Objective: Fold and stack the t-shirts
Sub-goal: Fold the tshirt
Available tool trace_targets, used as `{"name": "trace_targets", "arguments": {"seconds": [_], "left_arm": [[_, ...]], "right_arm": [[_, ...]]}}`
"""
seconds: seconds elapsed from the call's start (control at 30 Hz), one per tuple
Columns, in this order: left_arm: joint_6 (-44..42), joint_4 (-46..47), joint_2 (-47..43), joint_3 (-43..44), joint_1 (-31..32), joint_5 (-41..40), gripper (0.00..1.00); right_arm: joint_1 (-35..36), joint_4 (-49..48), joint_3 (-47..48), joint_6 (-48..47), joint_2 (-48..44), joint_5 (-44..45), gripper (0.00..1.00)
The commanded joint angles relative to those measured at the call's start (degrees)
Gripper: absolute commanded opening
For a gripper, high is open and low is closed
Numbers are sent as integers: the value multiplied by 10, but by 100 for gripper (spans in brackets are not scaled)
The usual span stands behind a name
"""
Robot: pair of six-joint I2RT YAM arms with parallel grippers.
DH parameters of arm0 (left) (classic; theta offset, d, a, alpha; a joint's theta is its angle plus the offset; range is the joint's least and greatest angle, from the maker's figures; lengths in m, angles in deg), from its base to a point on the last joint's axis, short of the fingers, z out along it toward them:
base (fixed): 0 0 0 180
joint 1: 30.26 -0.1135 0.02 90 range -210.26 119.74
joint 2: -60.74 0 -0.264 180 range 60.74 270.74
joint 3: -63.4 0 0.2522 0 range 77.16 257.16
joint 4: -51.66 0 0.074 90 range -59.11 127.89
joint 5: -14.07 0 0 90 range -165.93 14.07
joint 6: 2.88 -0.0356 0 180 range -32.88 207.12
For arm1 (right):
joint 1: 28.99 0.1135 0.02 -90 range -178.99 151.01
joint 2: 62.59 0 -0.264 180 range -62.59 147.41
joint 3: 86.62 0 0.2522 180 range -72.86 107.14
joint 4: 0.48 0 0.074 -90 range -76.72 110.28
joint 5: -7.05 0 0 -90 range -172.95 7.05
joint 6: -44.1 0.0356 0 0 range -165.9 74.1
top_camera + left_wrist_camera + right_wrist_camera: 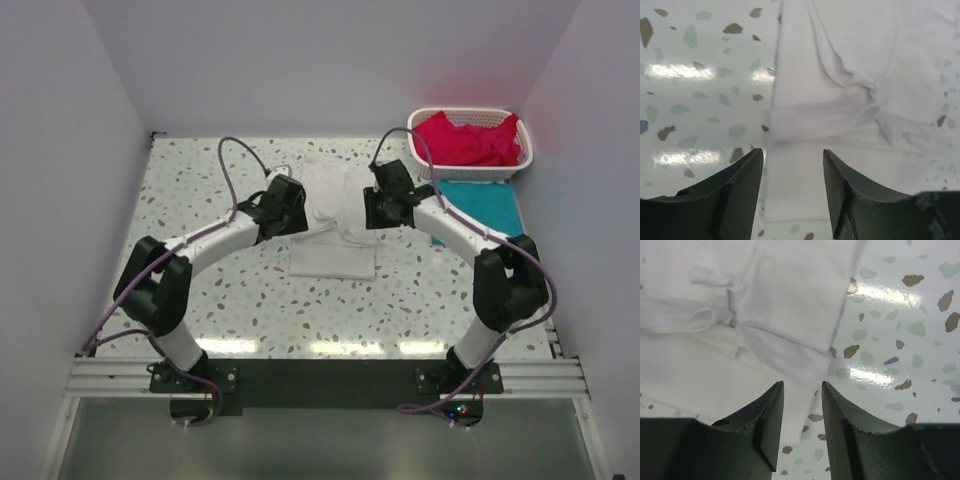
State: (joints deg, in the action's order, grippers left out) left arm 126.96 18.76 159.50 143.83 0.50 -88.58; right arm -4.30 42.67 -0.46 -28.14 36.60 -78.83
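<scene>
The white t-shirt lies partly folded in the middle of the speckled table, with the left gripper and right gripper at its opposite side edges, jaws spread.

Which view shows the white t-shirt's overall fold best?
Top external: it alone takes in nearly the whole white t-shirt and its folded outline. Left wrist shows only part of it; right wrist also only part.

We find one t-shirt at the middle of the desk, between the left claw and the right claw. In the far right corner, a basket holds more t-shirts; another t-shirt lies just before it.
</scene>
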Motion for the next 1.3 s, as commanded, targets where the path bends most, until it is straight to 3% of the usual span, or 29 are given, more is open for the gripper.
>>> {"name": "trace_targets", "arguments": {"seconds": [0.0,0.2,0.27,0.53,0.73,0.97,1.13,1.27], "left_arm": [[2,2,-55,-22,73,-65,56],[5,34,-32,-76,105,-40,35],[2,46,-22,-87,112,-39,34],[-1,56,13,-108,128,-31,34],[-1,48,16,-117,129,-30,34],[2,44,-3,-138,130,-19,34],[10,44,-25,-160,130,-16,34],[15,47,-37,-171,131,-14,35]], "right_arm": [[32,-40,-16,-29,-51,0,40],[81,-93,-49,-23,-31,-31,18],[86,-114,-54,-18,-16,-38,13],[87,-150,-46,-6,46,-65,9],[81,-140,-13,-31,96,-5,6],[33,-172,93,-40,125,59,10],[39,-192,109,-57,99,-64,22],[53,-236,15,-35,53,-196,24]]}}
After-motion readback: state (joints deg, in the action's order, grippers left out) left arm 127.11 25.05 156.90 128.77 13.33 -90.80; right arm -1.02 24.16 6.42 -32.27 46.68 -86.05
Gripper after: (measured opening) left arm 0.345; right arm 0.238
